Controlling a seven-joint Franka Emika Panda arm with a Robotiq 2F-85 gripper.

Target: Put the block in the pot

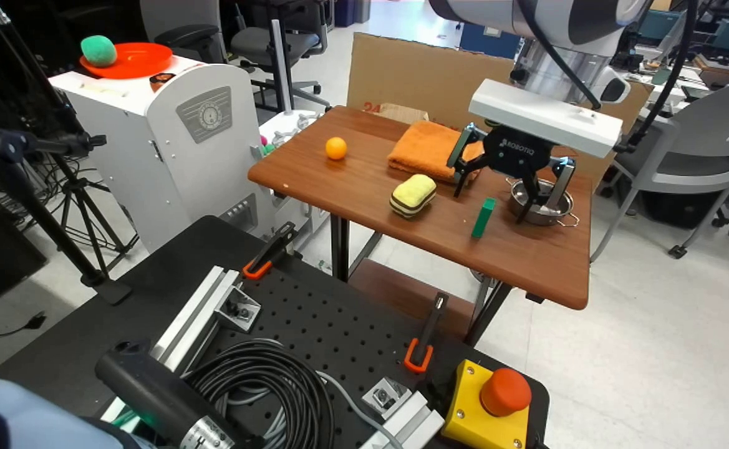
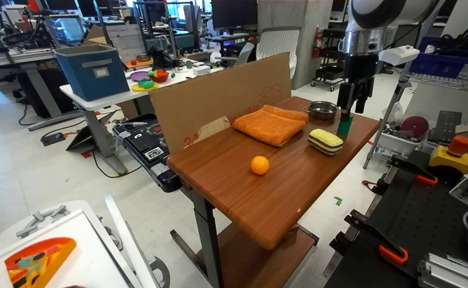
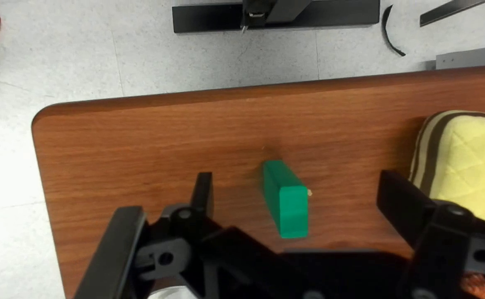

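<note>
The green block (image 1: pixel 484 217) stands upright on the brown table (image 1: pixel 364 181), near its front edge. It also shows in an exterior view (image 2: pixel 344 126) and the wrist view (image 3: pixel 293 211). The silver pot (image 1: pixel 545 218) stands behind and to one side of the block; it shows in an exterior view (image 2: pixel 323 111), with its inside partly hidden by a finger in the other picture. My gripper (image 1: pixel 489 206) is open and empty above the block. In the wrist view the gripper (image 3: pixel 295 179) has its fingers wide apart, the block between them in the picture, nearer the left finger, untouched.
A yellow pad with dark stripes (image 1: pixel 414 194) lies beside the block, close to one finger in the wrist view (image 3: pixel 470 162). A folded orange towel (image 2: pixel 272 126) lies behind it. An orange ball (image 2: pixel 260 165) sits farther along. A cardboard sheet (image 1: pixel 426 81) stands along the back edge.
</note>
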